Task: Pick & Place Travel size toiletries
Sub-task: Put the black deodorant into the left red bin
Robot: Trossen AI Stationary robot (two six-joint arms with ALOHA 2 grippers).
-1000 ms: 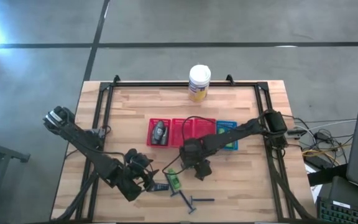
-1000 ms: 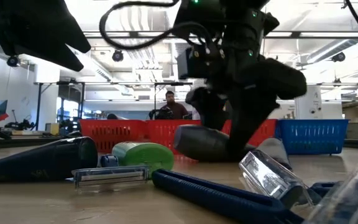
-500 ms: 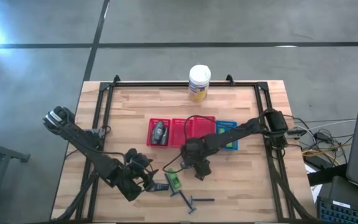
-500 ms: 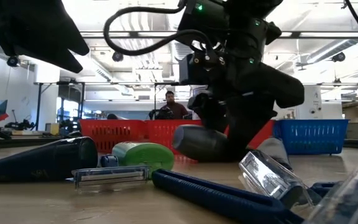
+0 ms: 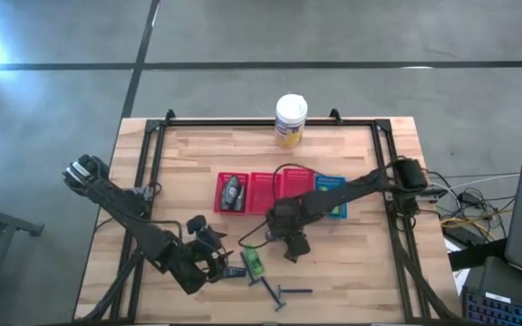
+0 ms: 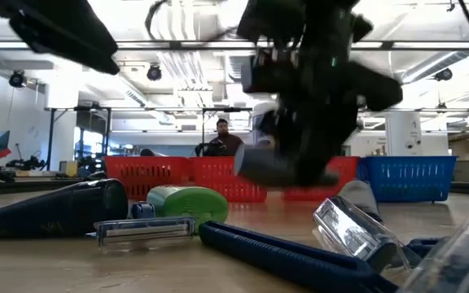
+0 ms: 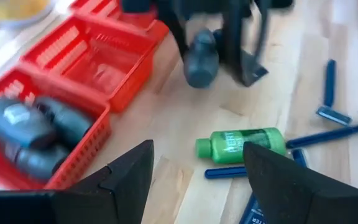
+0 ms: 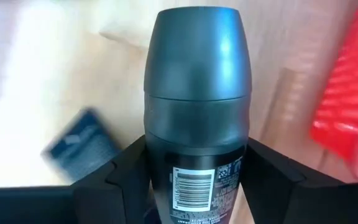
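the right claw (image 8: 194, 171) grips a grey tube (image 8: 196, 99) above the tabletop (image 5: 352, 272), near the red baskets (image 5: 265, 192); the left claw (image 7: 194, 168) hangs released. several toiletries remain unsorted, i judge.

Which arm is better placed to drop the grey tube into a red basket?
The right. Its end effector is shut on the grey tube, lifted off the table beside the red baskets. The left end effector hangs open and empty near the green tube.
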